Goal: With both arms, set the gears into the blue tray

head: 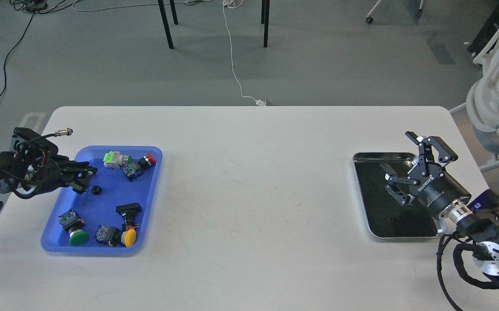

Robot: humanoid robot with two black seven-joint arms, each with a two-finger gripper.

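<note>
The blue tray (150, 203) lies on the left side of the white table. One small black gear (96, 190) rests free on the tray's floor, left of the middle. My left gripper (87, 180) reaches over the tray's left rim with its fingertips just left of the gear, open and holding nothing. My right gripper (398, 152) hovers over the upper right part of the silver tray (361, 156), open, with nothing between its fingers. No gear shows against that tray's black inside.
Several push-button switches lie in the blue tray: green (78, 236), yellow (129, 236), red (149, 159), and a black-capped one (129, 209). A white chair (497, 95) stands past the table's right edge. A metal cable plug (62, 132) sticks out of my left arm.
</note>
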